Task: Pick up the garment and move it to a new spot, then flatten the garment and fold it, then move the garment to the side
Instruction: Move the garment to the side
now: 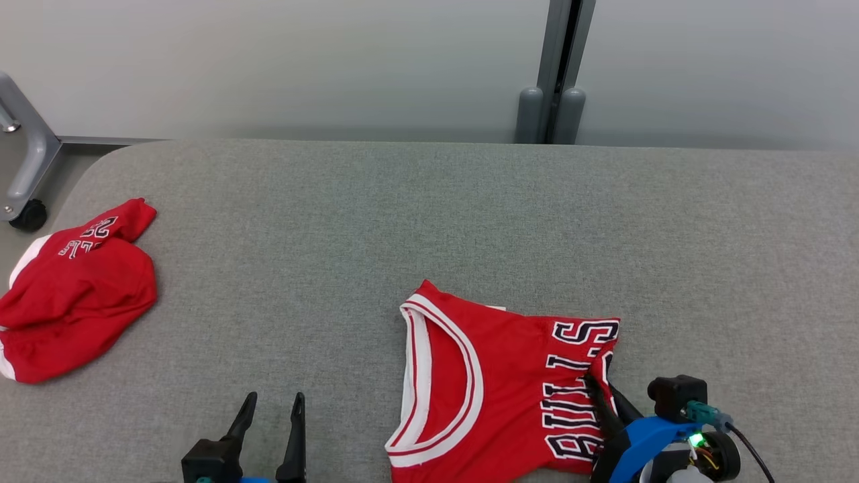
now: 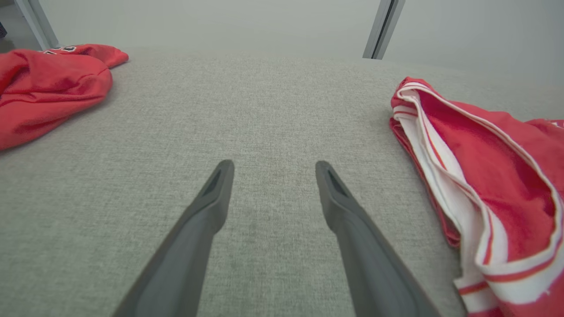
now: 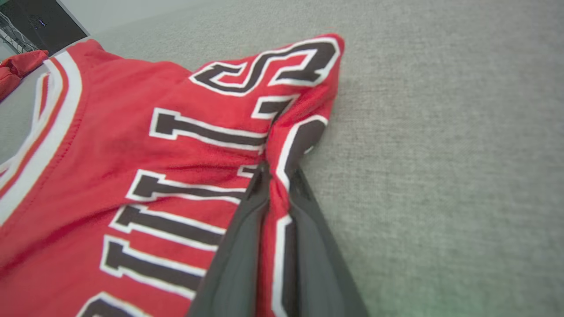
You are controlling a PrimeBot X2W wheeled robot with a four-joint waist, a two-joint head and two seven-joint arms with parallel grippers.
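The garment (image 1: 496, 382) is a red jersey with white trim and black lettering. It lies mostly flat on the grey padded table near the front, right of centre. My right gripper (image 1: 602, 390) sits at its right edge, shut on a raised fold of the lettered fabric. In the right wrist view the dark fingers (image 3: 246, 229) pinch that fold of the garment (image 3: 132, 154) between them. My left gripper (image 1: 270, 410) stands open over bare table to the left of the jersey. In the left wrist view the left gripper (image 2: 273, 169) holds nothing, with the garment (image 2: 498, 185) off to its right.
A second, crumpled red garment (image 1: 74, 302) lies at the table's left edge, also in the left wrist view as the second garment (image 2: 44, 88). The grey table surface (image 1: 429, 221) stretches to the back. A wheeled metal frame (image 1: 27, 174) stands past the left corner, and a grey post (image 1: 553, 100) stands behind the table.
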